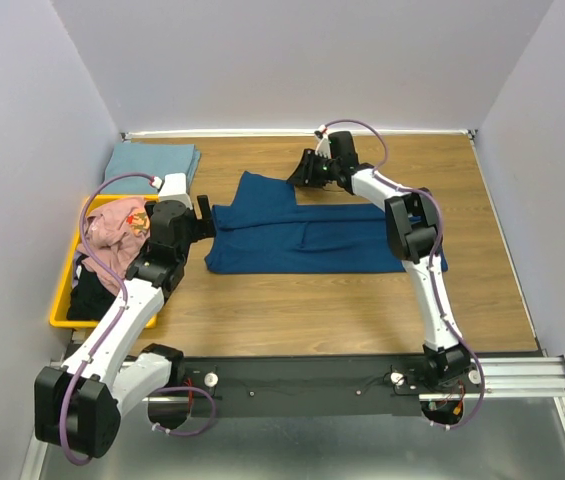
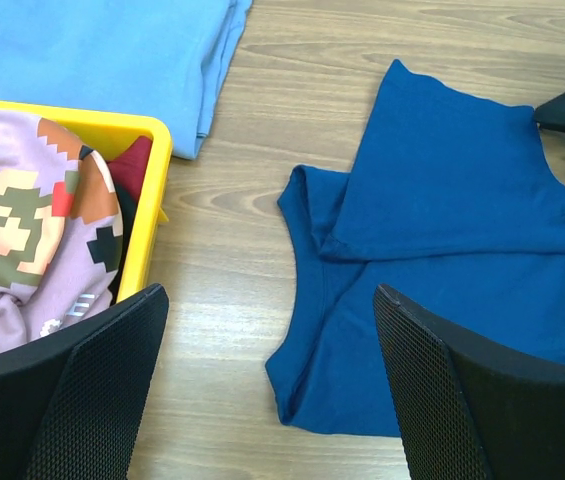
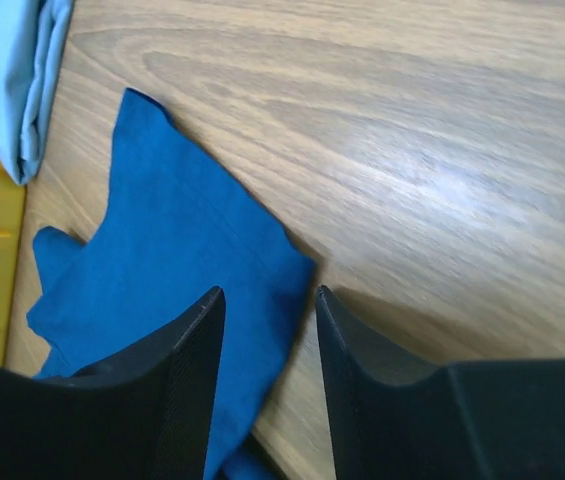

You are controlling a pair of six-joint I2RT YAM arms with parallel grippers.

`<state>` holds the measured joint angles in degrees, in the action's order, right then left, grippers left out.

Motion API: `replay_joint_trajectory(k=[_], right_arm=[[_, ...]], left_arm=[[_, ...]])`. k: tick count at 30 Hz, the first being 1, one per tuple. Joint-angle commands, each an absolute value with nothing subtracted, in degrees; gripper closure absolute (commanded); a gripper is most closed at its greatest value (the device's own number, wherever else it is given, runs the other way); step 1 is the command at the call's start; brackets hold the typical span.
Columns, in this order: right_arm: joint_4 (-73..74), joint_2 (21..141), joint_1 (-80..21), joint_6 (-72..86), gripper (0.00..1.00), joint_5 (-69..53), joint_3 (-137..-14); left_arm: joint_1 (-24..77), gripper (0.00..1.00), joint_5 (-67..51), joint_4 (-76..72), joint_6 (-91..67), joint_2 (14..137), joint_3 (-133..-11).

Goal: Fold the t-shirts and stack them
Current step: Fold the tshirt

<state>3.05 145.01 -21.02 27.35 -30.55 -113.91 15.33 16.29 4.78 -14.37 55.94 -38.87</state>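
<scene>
Right wrist view: the right gripper (image 3: 267, 300) has its two black fingers only a narrow gap apart, poised over the right-hand edge of a raised flap of the blue t-shirt (image 3: 162, 270). Cloth and bare wood both show in the gap, and the fingers are not closed on anything. In the top external view this gripper (image 1: 297, 175) sits at the far edge of the shirt, beside the sleeve that points toward the back wall.

The left gripper (image 2: 270, 300) is spread wide and holds nothing. It hovers just left of the shirt's left end, where the neckline curves. From above, this gripper (image 1: 202, 215) lies between the shirt and the yellow bin (image 1: 62, 300).

The blue t-shirt (image 1: 302, 235) lies flat across the middle of the desk (image 1: 362, 300), lengthwise from left to right, with one sleeve folded over onto the body.

A pale grey-blue t-shirt (image 1: 152, 162) rests folded at the far left corner of the desk, just beyond the bin. Inside the bin a crumpled pink t-shirt (image 1: 112, 225) with a blocky coloured print sits toward the far end, and a black t-shirt (image 1: 87, 295) lies at the near end.
</scene>
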Motion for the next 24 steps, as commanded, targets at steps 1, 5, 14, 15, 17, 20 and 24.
replay_joint_trajectory(k=[1, 5, 14, 15, 17, 20, 24], right_arm=[[4.66, 149.85, -22.15, 28.92, 0.53, -32.87, -116.36], [4.66, 151.43, -22.33, 29.00, 0.65, -33.84, -118.47], [4.40, 148.45, -22.94, 26.81, 0.99, -42.25, -118.74], [4.39, 146.27, -23.03, 26.28, 0.99, -43.23, -117.70], [4.31, 143.99, -23.38, 25.40, 0.99, -44.55, -116.20], [4.31, 138.80, -23.90, 24.00, 0.99, -46.49, -111.72], [4.31, 133.26, -24.78, 22.42, 0.99, -48.78, -105.13]], left_arm=[[15.03, 0.09, 16.96, 2.99, -13.45, 55.37, -39.73], [15.12, 0.10, 17.05, 2.55, -13.18, 55.11, -39.55], [15.12, 0.11, 16.35, 2.46, -12.74, 56.42, -39.81], [15.12, 0.11, 16.17, 2.37, -12.66, 56.69, -39.81], [15.12, 0.11, 16.08, 2.37, -12.57, 56.86, -39.90], [15.03, 0.11, 15.65, 2.46, -12.39, 57.04, -39.90], [15.12, 0.11, 15.38, 2.64, -12.30, 57.30, -40.08]])
